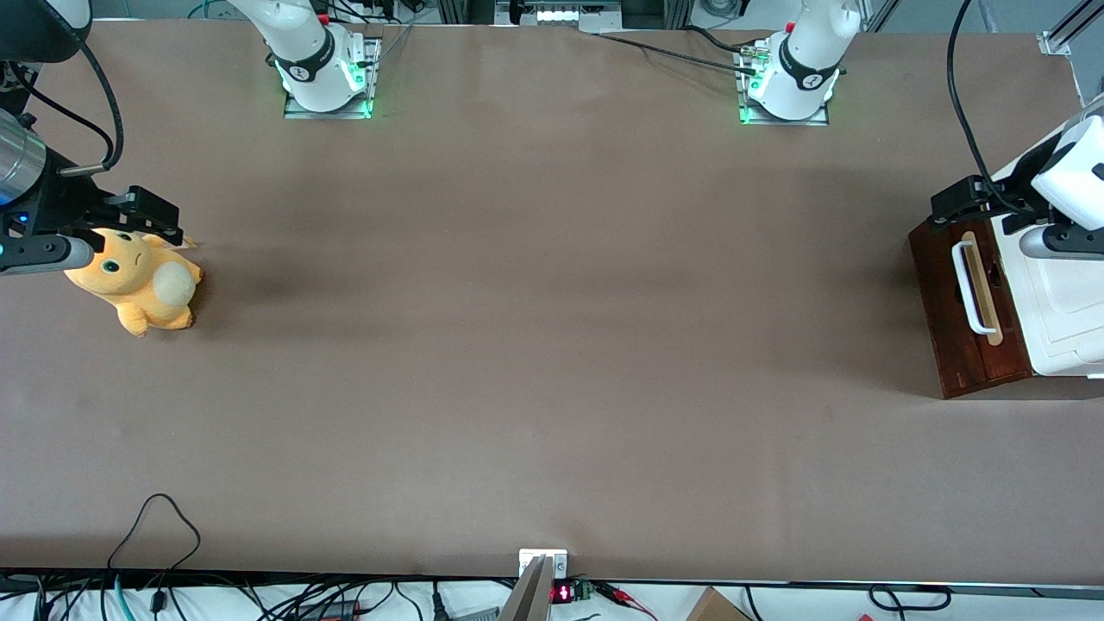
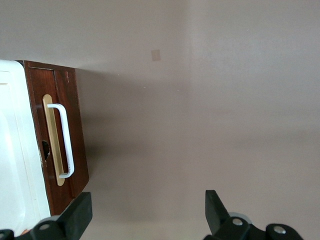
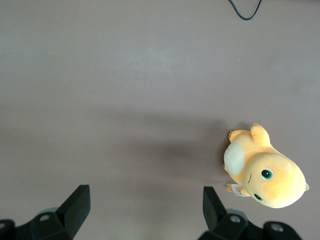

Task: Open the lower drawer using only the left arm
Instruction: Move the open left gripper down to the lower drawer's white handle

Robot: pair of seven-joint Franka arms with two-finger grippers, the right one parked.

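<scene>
Fingers of the left arm's gripper spread wide, nothing between them, hovering above the surface near the drawer end. Going left to right in the front view: yellow plush toy lies toward the parked arm's end, long bare stretch of surface mid-way, then the lower drawer at the working arm's end, with the left arm over the white cabinet body. Drawer front is dark reddish-brown, white bar handle on a pale wood strip. Wrist view shows the handle clear of the fingers, not touched. Drawer front looks flush with the cabinet, no light wood inside showing, so judged shut. Progress: approach only, nothing grasped. Left to do: lower onto the handle, close on it, pull the drawer out toward the parked arm's end.
</scene>
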